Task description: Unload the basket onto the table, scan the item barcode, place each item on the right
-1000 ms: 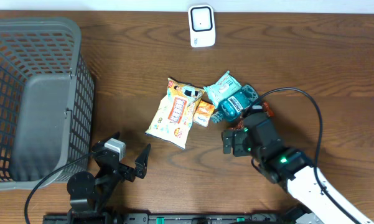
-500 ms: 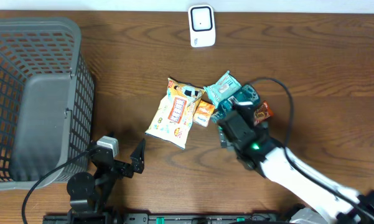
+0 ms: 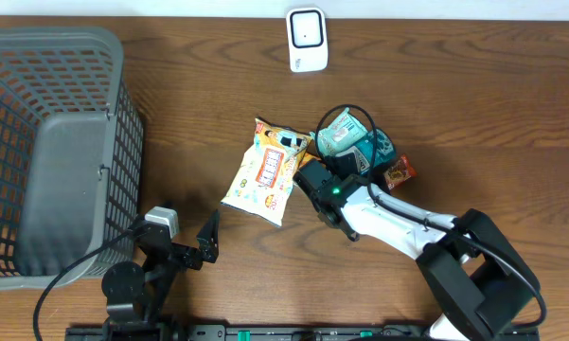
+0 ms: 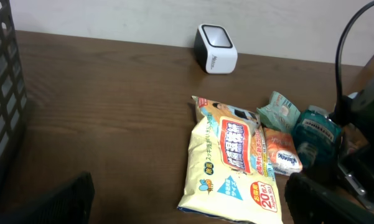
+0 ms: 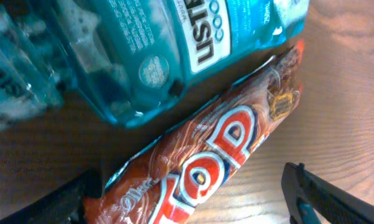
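Note:
Several items lie piled mid-table: a yellow wipes pack, a small orange tissue packet, a teal pouch, a teal mouthwash bottle and a red snack packet. My right gripper is down in the pile and open, its fingers on either side of the red packet's end. The white barcode scanner stands at the far edge. My left gripper is open and holds nothing, near the front edge, short of the wipes pack.
A large grey mesh basket fills the left side. The right arm's black cable loops over the teal items. Bare wooden tabletop lies to the right of the pile.
My right arm has turned and lowered at the pile, ending low over the red packet. Its jaws narrowed slightly. The left gripper has barely moved.

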You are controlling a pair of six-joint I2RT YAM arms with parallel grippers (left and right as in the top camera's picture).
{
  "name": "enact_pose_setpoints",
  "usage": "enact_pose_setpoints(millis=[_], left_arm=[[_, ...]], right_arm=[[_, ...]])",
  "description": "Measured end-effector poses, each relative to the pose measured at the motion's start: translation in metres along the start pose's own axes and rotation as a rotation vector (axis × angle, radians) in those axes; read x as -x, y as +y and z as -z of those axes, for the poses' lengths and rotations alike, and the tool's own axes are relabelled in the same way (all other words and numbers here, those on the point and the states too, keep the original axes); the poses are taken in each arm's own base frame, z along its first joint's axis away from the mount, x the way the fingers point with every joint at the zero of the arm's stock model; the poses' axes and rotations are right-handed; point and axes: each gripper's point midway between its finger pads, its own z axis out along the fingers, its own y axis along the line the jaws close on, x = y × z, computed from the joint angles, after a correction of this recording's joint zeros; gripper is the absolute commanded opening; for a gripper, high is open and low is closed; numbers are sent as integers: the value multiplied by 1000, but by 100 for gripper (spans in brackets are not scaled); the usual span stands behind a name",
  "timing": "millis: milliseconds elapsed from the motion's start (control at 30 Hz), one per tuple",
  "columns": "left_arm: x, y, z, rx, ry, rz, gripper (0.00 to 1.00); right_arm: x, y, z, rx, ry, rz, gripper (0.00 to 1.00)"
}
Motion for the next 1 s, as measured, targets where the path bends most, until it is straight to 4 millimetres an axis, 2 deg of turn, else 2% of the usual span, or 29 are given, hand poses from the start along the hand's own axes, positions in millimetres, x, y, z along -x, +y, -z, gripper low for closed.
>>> enact_pose_setpoints(millis=[67, 100, 233, 300, 333, 433, 467, 667, 767, 933, 1000], left_arm=[[0, 0, 0, 2, 0, 0, 98], [0, 0, 0, 2, -1, 0, 98], [0, 0, 0, 2, 0, 0, 98], [0, 0, 0, 2, 0, 0, 98], [0, 0, 0, 2, 0, 0, 98], [0, 0, 0, 3, 0, 0, 98], [0, 0, 0, 3, 0, 0, 98], [0, 1, 0, 4, 0, 0, 98], [0, 1, 0, 6, 0, 0, 98], [0, 1, 0, 6, 0, 0, 98], [0, 1, 0, 6, 0, 0, 98]], right_arm=[[3, -1, -1, -16, -7, 0, 91], [4, -1, -2, -22, -12, -1, 88], [5, 3, -5, -18, -7, 7, 63], [3, 8, -6, 6, 10, 17, 45], [1, 11, -6, 29, 25, 19, 29], [-7, 23, -6, 114, 77, 8, 4], [-9, 25, -7, 135, 94, 0, 1], [-10, 27, -6, 206, 144, -55, 1], [-14, 33, 1, 258, 187, -54, 1], [-34, 47, 33, 411, 358, -24, 1], [-33, 47, 54, 472, 394, -28, 1]])
